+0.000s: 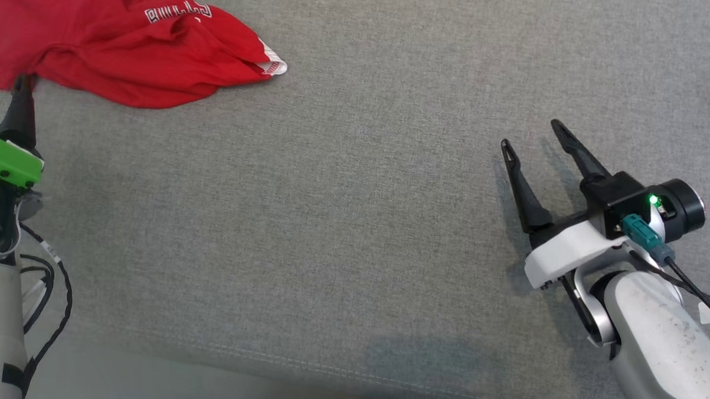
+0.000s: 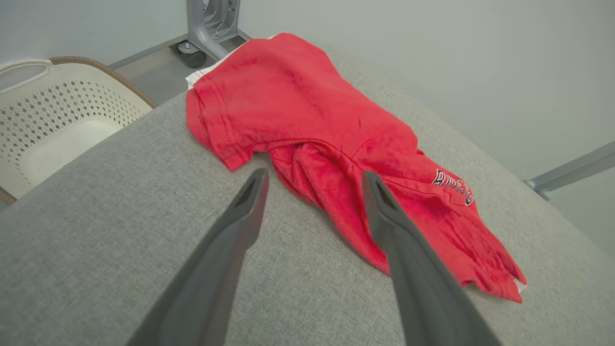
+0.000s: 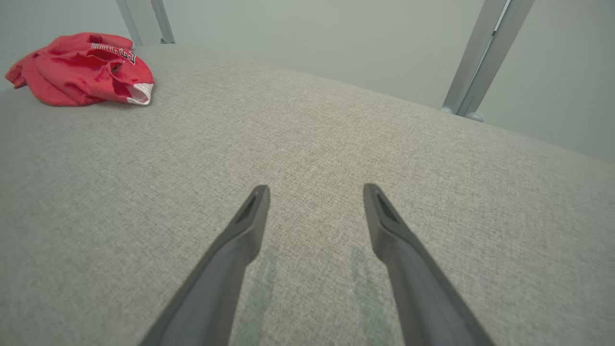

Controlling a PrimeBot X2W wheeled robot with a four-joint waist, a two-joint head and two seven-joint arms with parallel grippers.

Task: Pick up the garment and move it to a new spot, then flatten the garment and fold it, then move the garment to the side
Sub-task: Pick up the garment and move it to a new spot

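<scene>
Two grippers, both spread wide, and neither has hold of anything. Nearest me on the right, the right gripper (image 1: 530, 133) hangs over bare grey table (image 1: 330, 222), pointing up and a little left in the head view. Through its wrist camera I see its fingers (image 3: 230, 259) against plain grey weave, with faint shadows just beneath them.

On the other side, the left gripper (image 1: 7, 93) stands at the left edge of the head view, and its tips reach the near hem of the shirt (image 1: 129, 56). In the left wrist view one finger crosses a red fold while the other lies over bare cloth beside it. I cannot tell whether either tip touches the fabric.

Farther out, the shirt lies crumpled at the far left of the table, red, with white lettering (image 1: 175, 11) on top and a white-edged opening at its right end. It is well apart from the right gripper, whose camera catches it as a small red heap at upper left.

Past the table's left side, the left wrist view shows a white perforated basket (image 2: 57, 125) lower down and a metal leg (image 2: 202, 29) on a castor. A slanted metal post (image 3: 480, 57) stands behind the table in the right wrist view, against a pale wall (image 3: 312, 38).
</scene>
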